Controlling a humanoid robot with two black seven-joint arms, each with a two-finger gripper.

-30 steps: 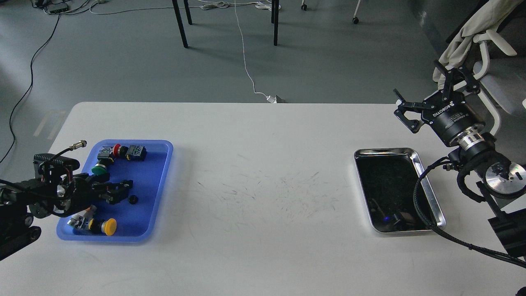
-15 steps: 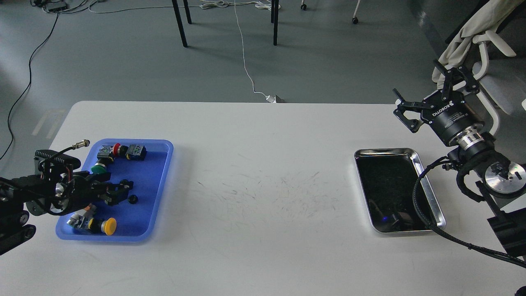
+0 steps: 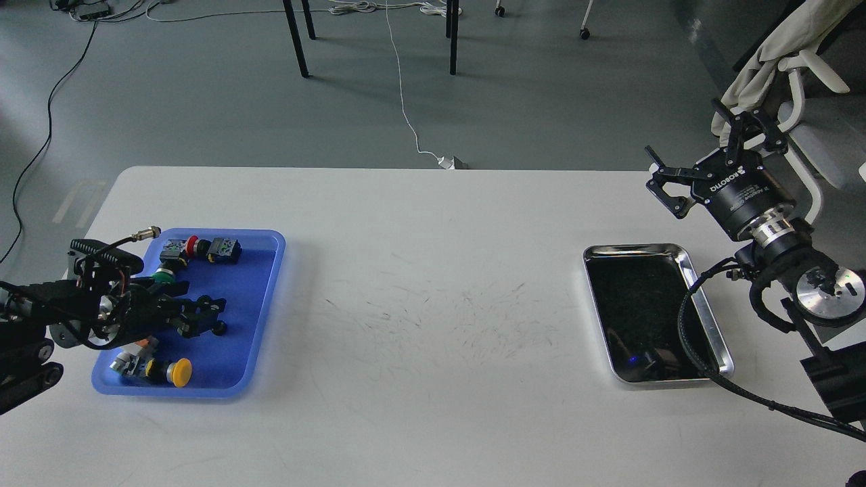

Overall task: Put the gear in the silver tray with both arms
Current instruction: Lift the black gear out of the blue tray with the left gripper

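Note:
The small black gear (image 3: 218, 329) lies in the blue plastic tray (image 3: 252, 291) at the table's left. My left gripper (image 3: 210, 316) reaches into that tray from the left, its two fingers apart, with the lower finger right beside the gear. The silver tray (image 3: 636, 249) sits at the table's right and holds nothing but reflections in its dark bottom. My right gripper (image 3: 687, 135), marked with white lettering, hangs open and empty in the air beyond the silver tray's far right corner.
The blue tray also holds a red push button (image 3: 193, 245), a green one (image 3: 162, 276) and a yellow one (image 3: 179, 372). A black cable (image 3: 690, 338) from my right arm loops over the silver tray's right rim. A white chair (image 3: 805, 74) stands at the far right.
My left gripper has moved right and slightly up inside the blue tray, closing in on the gear. The right arm has barely moved.

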